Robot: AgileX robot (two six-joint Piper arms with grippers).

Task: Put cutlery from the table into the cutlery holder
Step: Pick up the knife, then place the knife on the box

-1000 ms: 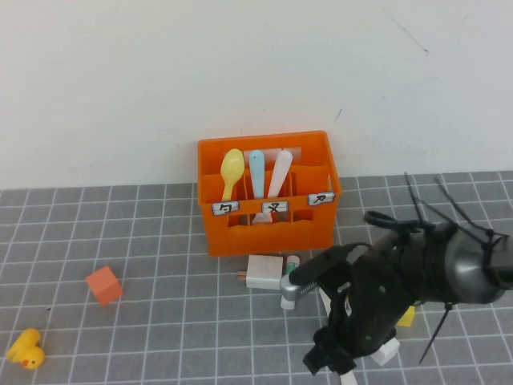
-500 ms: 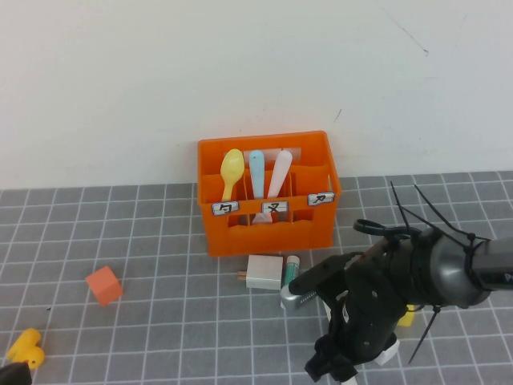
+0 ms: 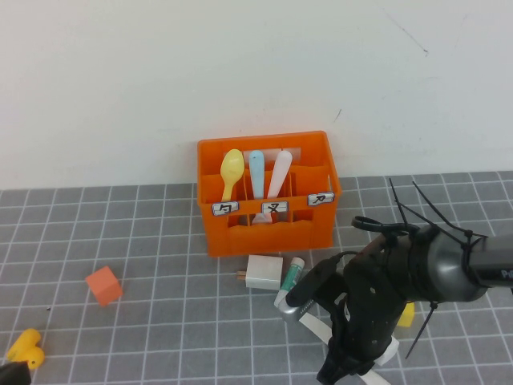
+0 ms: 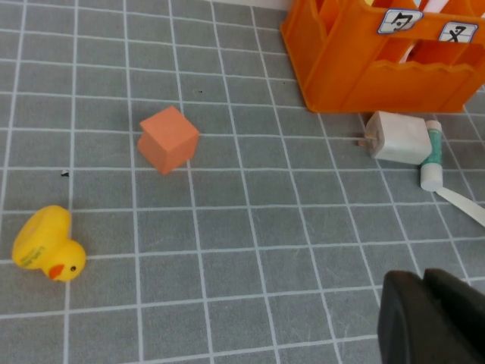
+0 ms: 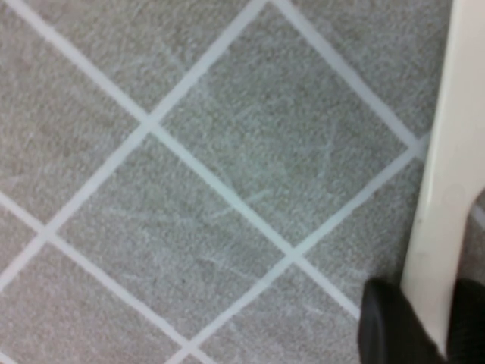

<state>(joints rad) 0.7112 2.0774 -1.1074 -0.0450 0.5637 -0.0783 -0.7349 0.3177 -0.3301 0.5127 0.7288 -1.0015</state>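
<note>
My right gripper (image 5: 428, 334) is shut on the white plastic knife (image 5: 443, 174), low over the grey tiled table (image 5: 212, 189). In the high view the right gripper (image 3: 341, 370) is at the front, right of centre. The knife (image 3: 311, 320) sticks out from under the arm there, and it also shows in the left wrist view (image 4: 459, 205). The orange cutlery holder (image 3: 268, 228) stands at the back. The pale yellow spoon (image 3: 232, 171) stands in its left compartment. My left gripper (image 4: 428, 303) is shut and empty at the front left corner (image 3: 8, 374).
A light blue utensil (image 3: 256, 170) and a pale pink one (image 3: 280, 173) stand in the crate. A white block (image 3: 264, 273) and a white-and-green tube (image 3: 291, 277) lie in front of it. An orange cube (image 3: 103, 285) and a yellow duck (image 3: 26, 346) are at the left. A small yellow block (image 3: 406, 315) lies beside the right arm.
My right arm has shifted toward the front and the knife now sticks out on its left side. The tube has tilted slightly. My left gripper has come into the front left corner by the duck.
</note>
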